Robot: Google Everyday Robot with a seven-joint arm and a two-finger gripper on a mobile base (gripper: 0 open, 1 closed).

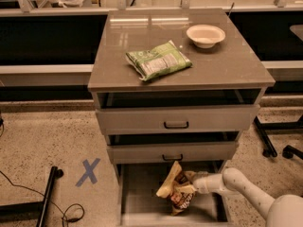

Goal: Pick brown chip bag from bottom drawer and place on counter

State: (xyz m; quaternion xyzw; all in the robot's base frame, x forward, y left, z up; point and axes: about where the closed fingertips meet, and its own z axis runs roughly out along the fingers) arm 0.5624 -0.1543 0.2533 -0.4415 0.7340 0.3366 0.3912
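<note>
The brown chip bag (pixel 177 189), dark brown with a pale yellow top, stands tilted in the open bottom drawer (pixel 142 197), near the middle of its grey floor. My gripper (pixel 190 183) reaches in from the lower right on a white arm and sits against the bag's right side, touching it. The counter (pixel 227 63) is the glossy grey-brown top of the cabinet, above the two shallower drawers.
A green and white snack bag (pixel 158 60) lies on the counter, left of centre. A cream bowl (pixel 205 35) stands at the back right. A blue X (pixel 89 171) marks the floor to the left. A black stand leg (pixel 47 197) and chair castors (pixel 279 150) flank the cabinet.
</note>
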